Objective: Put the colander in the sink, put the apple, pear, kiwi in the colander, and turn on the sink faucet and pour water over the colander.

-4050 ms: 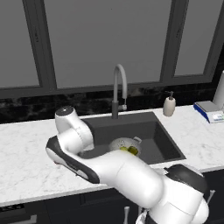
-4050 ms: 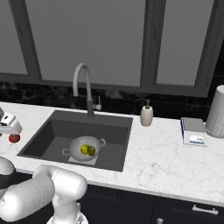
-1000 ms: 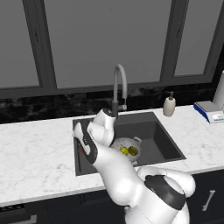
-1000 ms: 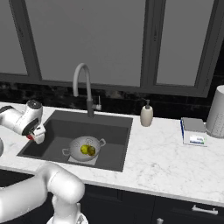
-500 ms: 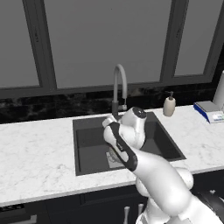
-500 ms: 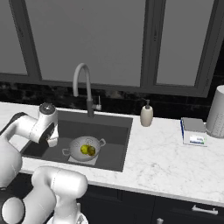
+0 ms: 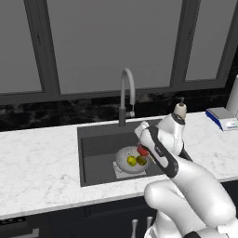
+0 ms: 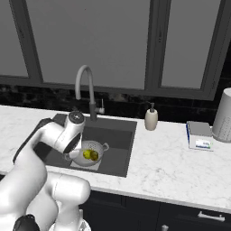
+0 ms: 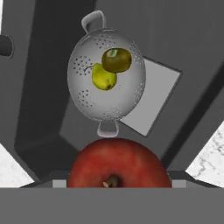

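Gripper [image 7: 142, 149] is closed on the red apple [image 7: 142, 150], held above the dark sink [image 7: 97, 144] at the colander's [image 7: 125, 158] right rim in the left base view. From the right base view the arm hides the apple, while the colander [image 8: 92, 149] lies in the basin before the gooseneck faucet [image 8: 86, 90]. Looking down from the hand, the apple [image 9: 118, 164] hangs beside the colander [image 9: 105, 74], which holds the yellow-green pear [image 9: 103, 77] touching the olive-brown kiwi [image 9: 117, 60].
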Controlling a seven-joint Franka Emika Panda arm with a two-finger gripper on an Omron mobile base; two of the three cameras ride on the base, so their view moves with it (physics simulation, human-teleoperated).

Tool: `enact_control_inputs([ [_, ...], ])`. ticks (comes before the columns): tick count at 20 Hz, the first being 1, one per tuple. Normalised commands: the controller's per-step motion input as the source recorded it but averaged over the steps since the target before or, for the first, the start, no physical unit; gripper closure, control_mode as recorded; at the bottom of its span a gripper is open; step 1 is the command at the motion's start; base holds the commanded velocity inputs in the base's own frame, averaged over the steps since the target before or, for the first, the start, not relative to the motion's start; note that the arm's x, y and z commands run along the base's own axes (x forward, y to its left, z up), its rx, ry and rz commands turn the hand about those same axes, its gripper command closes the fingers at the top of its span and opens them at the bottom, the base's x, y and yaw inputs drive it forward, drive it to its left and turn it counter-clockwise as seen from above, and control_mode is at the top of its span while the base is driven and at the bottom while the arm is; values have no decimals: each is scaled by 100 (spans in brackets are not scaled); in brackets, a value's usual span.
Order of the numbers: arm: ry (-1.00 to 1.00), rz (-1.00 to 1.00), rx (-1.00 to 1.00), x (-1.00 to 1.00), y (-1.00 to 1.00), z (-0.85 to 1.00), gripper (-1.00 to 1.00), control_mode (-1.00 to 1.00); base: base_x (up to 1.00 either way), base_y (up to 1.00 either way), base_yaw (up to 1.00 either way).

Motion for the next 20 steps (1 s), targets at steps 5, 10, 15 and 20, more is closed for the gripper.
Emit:
enact_control_inputs([
  [5,21,21,0,26,-87,3,100,-100,0,0,0],
  [10,20,23,2,50,-46,0,100,-100,0,0,0],
  [15,7,10,1,62,-1,0,100,-100,0,0,0],
  [20,0,7,4,21,0,-24,100,-100,0,0,0],
])
